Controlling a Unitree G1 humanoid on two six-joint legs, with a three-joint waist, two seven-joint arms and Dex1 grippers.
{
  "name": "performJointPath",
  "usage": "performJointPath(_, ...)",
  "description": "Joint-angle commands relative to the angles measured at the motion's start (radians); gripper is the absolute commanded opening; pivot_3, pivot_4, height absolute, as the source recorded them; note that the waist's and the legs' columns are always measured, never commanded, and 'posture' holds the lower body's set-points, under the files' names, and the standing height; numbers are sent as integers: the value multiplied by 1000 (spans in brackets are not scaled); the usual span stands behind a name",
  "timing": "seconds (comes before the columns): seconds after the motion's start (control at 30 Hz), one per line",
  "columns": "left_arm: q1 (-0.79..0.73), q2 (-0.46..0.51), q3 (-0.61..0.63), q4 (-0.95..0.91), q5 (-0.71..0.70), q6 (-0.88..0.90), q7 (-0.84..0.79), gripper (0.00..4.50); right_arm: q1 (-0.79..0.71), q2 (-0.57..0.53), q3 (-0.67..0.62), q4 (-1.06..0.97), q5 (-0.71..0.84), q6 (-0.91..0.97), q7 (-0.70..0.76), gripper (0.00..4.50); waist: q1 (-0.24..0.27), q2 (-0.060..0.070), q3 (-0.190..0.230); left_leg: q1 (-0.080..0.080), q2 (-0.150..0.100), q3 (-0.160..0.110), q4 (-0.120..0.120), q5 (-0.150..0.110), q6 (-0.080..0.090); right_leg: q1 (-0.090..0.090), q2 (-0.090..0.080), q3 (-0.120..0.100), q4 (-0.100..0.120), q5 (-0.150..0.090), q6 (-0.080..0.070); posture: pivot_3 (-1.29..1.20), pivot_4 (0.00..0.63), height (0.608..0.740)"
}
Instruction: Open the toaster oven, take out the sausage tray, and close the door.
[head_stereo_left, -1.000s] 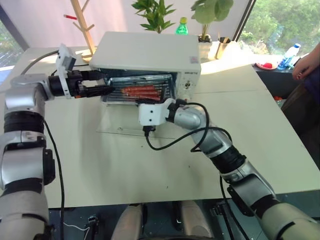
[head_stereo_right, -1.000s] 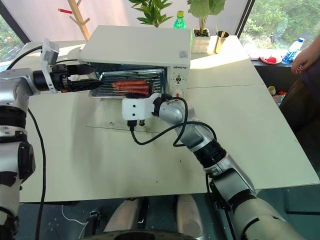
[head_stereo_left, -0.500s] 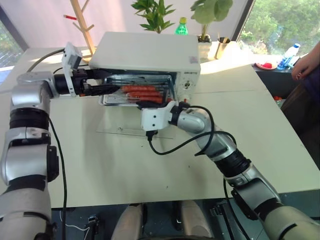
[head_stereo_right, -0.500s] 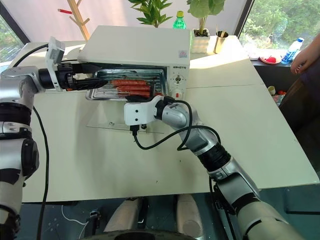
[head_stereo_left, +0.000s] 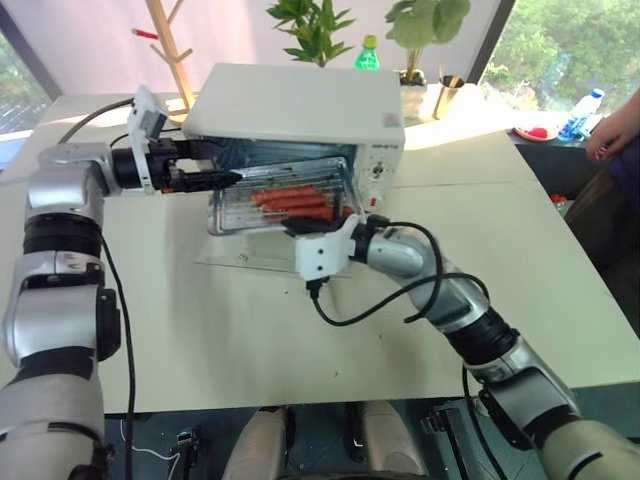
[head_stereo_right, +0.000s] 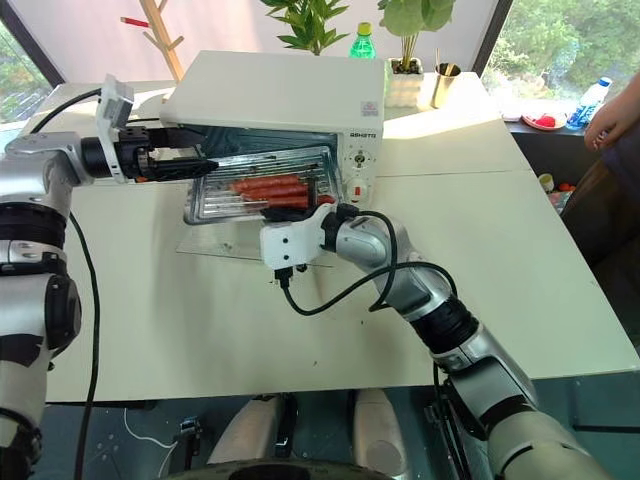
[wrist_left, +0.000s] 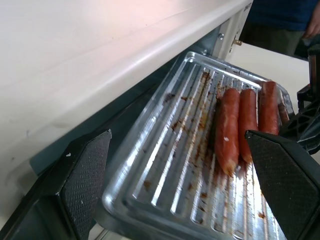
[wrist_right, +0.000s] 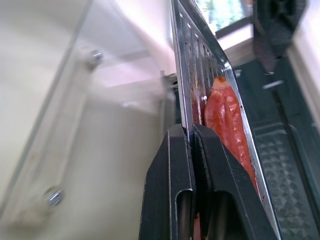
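The right gripper (wrist_right: 192, 150) pinches the near rim of the sausage tray (head_stereo_left: 262, 203) to draw it from the toaster oven (head_stereo_left: 300, 105); the left gripper (head_stereo_left: 218, 170) hovers spread at its left end, probably to steady it.

We seem to be in a bright office or lab: pale table (head_stereo_right: 520, 240), far potted plants (head_stereo_right: 312, 22), big windows (head_stereo_right: 560, 40).

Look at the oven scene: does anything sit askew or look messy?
Yes. The sausage tray sticks partway out of the toaster oven, pinched at its front rim by the right gripper, so it hangs tilted. Its ribbed floor is smeared with brown grease beside the sausages.
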Motion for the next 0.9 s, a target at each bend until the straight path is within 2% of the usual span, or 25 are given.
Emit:
performJointPath(0.03, -17, 7, -1, -32, -2, 8, -15, 4500, 24, -38, -20, -64, 1, -17, 20, 6, 1, 0, 0, 0, 0, 0, 0, 0, 0, 0, 0, 0, 0, 0, 0, 0, 150, 740)
performJointPath(0.23, -10, 9, -1, -42, -5, 36, -22, 4500, 71, -81, -36, -116, 29, -45, 66, 6, 5, 0, 0, 0, 0, 0, 0, 0, 1, 0, 0, 0, 0, 0, 0, 0, 150, 740)
performJointPath(0.43, 39, 37, 24, -124, -41, 151, -31, 4500, 79, -110, -50, -130, 66, -75, 85, 6, 10, 0, 0, 0, 0, 1, 0, 0, 1, 0, 0, 0, -1, 0, 0, 0, 150, 740)
performJointPath(0.5, 87, 65, 51, -195, -81, 240, -32, 4500, 78, -114, -53, -130, 75, -88, 86, 6, 10, 0, 0, 0, 1, 0, 0, -1, 1, 0, 1, 0, -1, 0, 0, 0, 150, 740)
performJointPath(0.7, 404, 172, 206, -546, -264, 565, 42, 4500, 82, -122, -60, -129, 105, -144, 81, 6, -7, 0, 0, 1, 3, 1, -1, -1, 1, 1, 2, 1, -2, 0, 0, 0, 150, 740)
performJointPath(0.8, 536, 169, 338, -711, -387, 771, 145, 4500, 86, -127, -62, -130, 126, -184, 80, 6, -4, 0, 0, 1, 3, 0, -1, -1, 1, 2, 1, 1, -3, 0, 0, 0, 150, 740)
performJointPath(0.9, 619, 120, 448, -846, -498, 937, 266, 4500, 91, -128, -63, -128, 137, -213, 79, 6, -1, 0, 0, 3, 3, -1, -1, -1, 2, 4, 1, 1, -3, 0, 0, 0, 150, 740)
